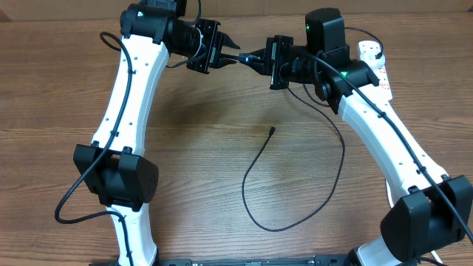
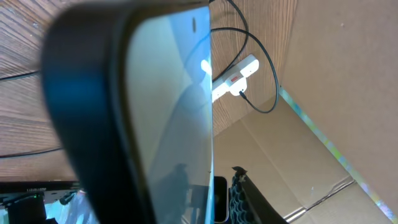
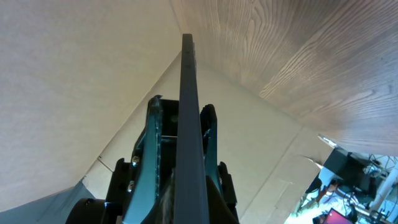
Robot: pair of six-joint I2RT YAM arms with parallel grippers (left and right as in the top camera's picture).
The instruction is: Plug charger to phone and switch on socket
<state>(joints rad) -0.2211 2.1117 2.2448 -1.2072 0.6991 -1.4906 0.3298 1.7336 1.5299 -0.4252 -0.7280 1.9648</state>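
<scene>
Judging progress from here: neither half of the job is finished. The charger (image 1: pixel 244 192) lies loose on the table (image 1: pixel 192 148), well below and apart from both pincers. Its small plug tip (image 1: pixel 273 132) is bare on the wood and joined to nothing. The far end seems to be seated in the socket (image 2: pixel 245 67), which sits behind the right arm (in my left wrist feed a black plug stands in the white block). I can't read whether the red switch is on or off. So the tip has yet to go into the phone (image 2: pixel 168 112), and the switch is probably yet to be pressed.

The phone is off the table, held in the air between the two arms. The right pincer (image 1: pixel 251 58) is clamped narrow on it. In the right wrist feed I see the phone edge-on, squeezed between the two fingers and sticking out beyond them.

The left pincer (image 1: pixel 230 53) faces it head-on, with its jaws partly apart on either side of the phone's free end. The lit screen fills that wrist camera, right up against the lens. Whether those jaws are pressing the phone or only bracketing it, I cannot tell. My guess is a handover or a two-handed steadying.
</scene>
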